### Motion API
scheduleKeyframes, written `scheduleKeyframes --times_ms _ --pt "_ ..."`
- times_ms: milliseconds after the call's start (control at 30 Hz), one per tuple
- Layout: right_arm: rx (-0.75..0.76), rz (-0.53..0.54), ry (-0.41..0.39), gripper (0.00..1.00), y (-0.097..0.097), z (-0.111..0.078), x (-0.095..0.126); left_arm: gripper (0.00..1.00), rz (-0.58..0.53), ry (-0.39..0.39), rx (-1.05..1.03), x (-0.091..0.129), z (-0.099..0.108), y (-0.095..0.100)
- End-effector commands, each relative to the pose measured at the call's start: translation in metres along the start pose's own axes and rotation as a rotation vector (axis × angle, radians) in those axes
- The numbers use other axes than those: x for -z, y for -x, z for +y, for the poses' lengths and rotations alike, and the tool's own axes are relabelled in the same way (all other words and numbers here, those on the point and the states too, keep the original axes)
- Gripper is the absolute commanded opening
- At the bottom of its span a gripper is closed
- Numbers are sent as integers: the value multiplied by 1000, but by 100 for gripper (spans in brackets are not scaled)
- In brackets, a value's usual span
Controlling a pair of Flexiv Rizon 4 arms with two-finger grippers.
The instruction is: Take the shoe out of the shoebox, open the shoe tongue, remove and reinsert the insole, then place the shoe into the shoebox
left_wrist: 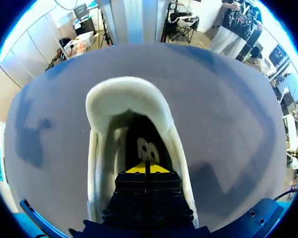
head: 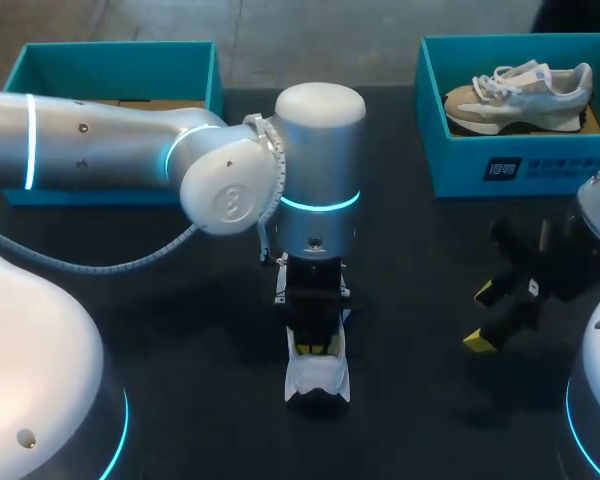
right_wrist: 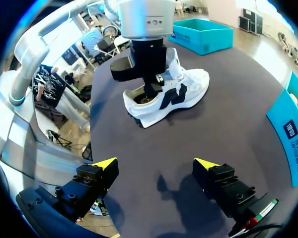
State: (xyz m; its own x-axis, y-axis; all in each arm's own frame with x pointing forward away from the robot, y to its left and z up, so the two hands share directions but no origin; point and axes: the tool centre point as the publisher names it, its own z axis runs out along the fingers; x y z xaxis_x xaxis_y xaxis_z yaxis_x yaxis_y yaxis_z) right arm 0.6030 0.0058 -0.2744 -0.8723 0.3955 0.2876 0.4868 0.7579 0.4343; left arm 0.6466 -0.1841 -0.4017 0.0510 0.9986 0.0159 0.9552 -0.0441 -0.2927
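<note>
Your left fingers (head: pixel 315 347) (left_wrist: pixel 145 167) are pressed together, sunk into the white shoe (head: pixel 318 380) (left_wrist: pixel 124 94) through its collar; can't tell if they pinch anything. The shoe stands upright mid-surface (head: pixel 180 330), outside both boxes. Your right fingers (head: pixel 483 293) (right_wrist: pixel 105 163) are spread, holding nothing, well to the shoe's right. A second shoe (head: pixel 520 95) lies in the right shoebox (head: pixel 500 165).

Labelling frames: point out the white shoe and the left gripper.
white shoe (right_wrist: pixel 191 85), right wrist view, on its side panel
left gripper (left_wrist: pixel 147 167), left wrist view, midway between its fingertips
</note>
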Motion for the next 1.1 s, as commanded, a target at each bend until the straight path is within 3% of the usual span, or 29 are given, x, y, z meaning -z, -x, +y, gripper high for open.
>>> scheduleKeyframes --times_ms 33,233,500,633,1100 --pt "-1 -4 0 100 -1 -1 -1 0 -8 14 8 2 4 -3" --pt "-1 -4 0 100 -1 -1 -1 0 -37 27 10 17 2 -5" --pt "-1 -4 0 100 -1 -1 -1 0 -94 15 -58 39 -24 1" --pt "-1 -4 0 100 -1 -1 -1 0 -87 6 -81 33 -31 6" --pt "-1 -4 0 100 -1 -1 -1 0 -16 -83 -83 -15 -24 21"
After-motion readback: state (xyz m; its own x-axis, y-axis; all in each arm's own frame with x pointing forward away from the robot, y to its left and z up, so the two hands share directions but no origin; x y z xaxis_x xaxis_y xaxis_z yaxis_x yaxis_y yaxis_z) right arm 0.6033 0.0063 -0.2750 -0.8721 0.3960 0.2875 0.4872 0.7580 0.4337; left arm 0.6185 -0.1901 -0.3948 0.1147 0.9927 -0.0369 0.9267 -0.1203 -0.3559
